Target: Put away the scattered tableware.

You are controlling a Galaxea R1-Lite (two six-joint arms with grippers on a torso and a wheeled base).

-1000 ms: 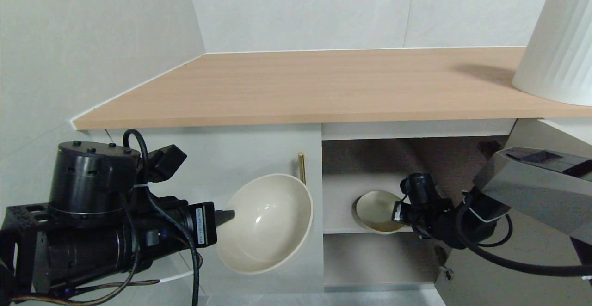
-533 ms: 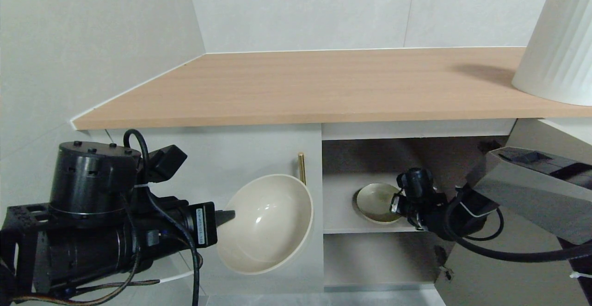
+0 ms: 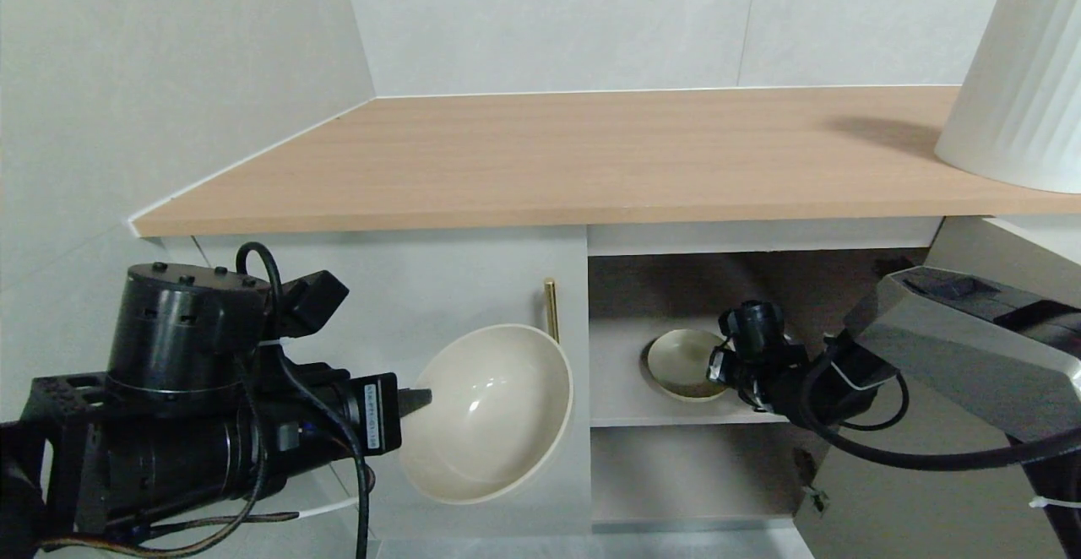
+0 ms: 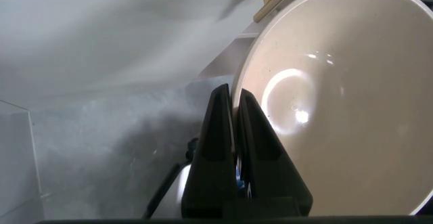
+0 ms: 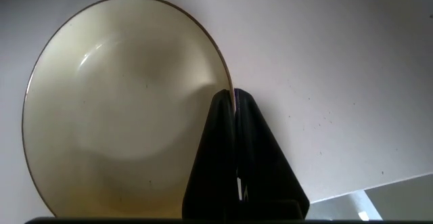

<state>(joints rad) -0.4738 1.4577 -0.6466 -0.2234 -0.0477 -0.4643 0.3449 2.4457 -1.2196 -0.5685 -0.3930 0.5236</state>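
A large cream bowl (image 3: pixel 486 414) hangs tilted in front of the shut cabinet door, and my left gripper (image 3: pixel 415 400) is shut on its rim (image 4: pixel 238 99). Inside the open cabinet, a small beige plate (image 3: pixel 680 362) lies low over the white shelf (image 3: pixel 621 373); whether it touches the shelf I cannot tell. My right gripper (image 3: pixel 718 369) is shut on the plate's right rim (image 5: pixel 232 97). In the right wrist view the plate (image 5: pixel 122 109) shows against the white shelf surface.
A wooden countertop (image 3: pixel 591 158) runs above the cabinet, with a white ribbed lampshade (image 3: pixel 1018 86) at its right end. A brass handle (image 3: pixel 550 310) is on the shut left door. Below the shelf is a lower cabinet compartment (image 3: pixel 692 470).
My right arm has carried the small plate farther back into the cabinet, over the shelf. The left arm with the large bowl shifted slightly lower and to the right.
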